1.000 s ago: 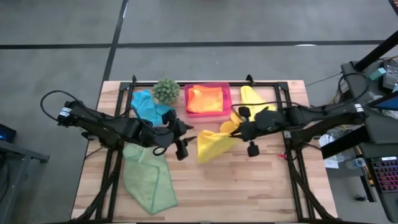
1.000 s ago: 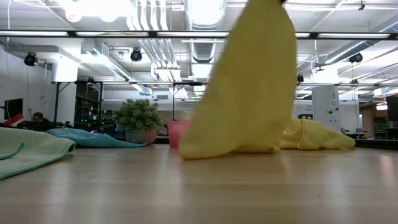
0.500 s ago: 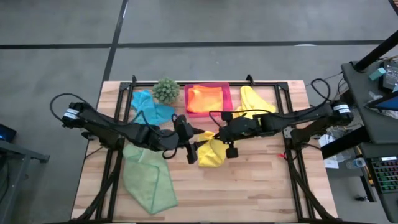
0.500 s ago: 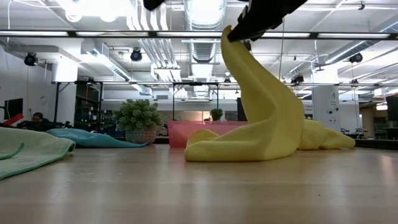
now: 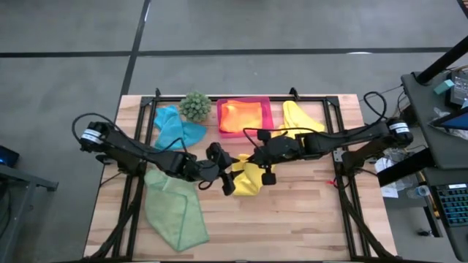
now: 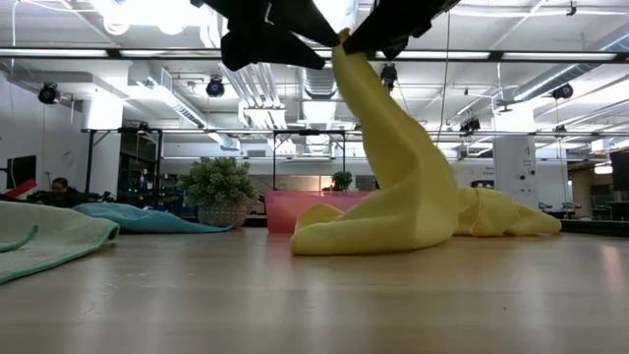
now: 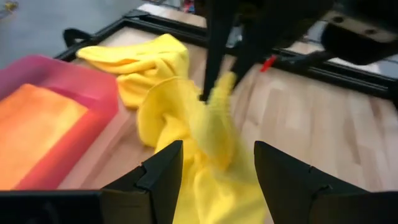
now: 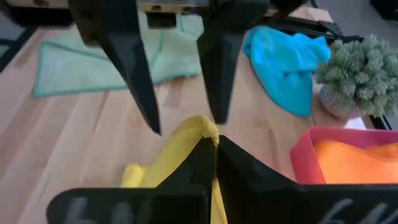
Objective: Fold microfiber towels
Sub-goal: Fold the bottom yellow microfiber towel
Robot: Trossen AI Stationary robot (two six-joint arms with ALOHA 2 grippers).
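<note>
One yellow towel [image 5: 248, 181] is drawn up at one end near the table's middle, with my right gripper [image 5: 247, 159] shut on that end. My left gripper [image 5: 230, 170] is open just left of that raised end, a finger [image 8: 140, 81] on either side of it; I cannot tell whether it touches. A second yellow towel [image 5: 296, 117] lies crumpled at the far right. An orange towel [image 5: 241, 115] lies in the pink tray [image 5: 268, 109]. A teal towel [image 5: 175, 128] lies at the far left. A light green towel [image 5: 172, 208] is spread at the near left. My right gripper pinches a bunched peak of the yellow towel [image 8: 200, 126] between its two shut fingers. The fingers come from the table's right, slanting down. The cloth runs down slack from the fingers, and its lower part [image 6: 373, 231] lies heaped on the table.
A small spiky green plant [image 5: 195, 106] stands at the far edge between the teal towel and the tray. Bare wood [image 5: 292, 219] stretches along the near side, right of the green towel.
My right gripper has carried the yellow towel's top toward the table's left and lower. The towel hung nearly straight before; now its lower part is heaped on the table. My left gripper has come down and toward the right, up to the held end.
</note>
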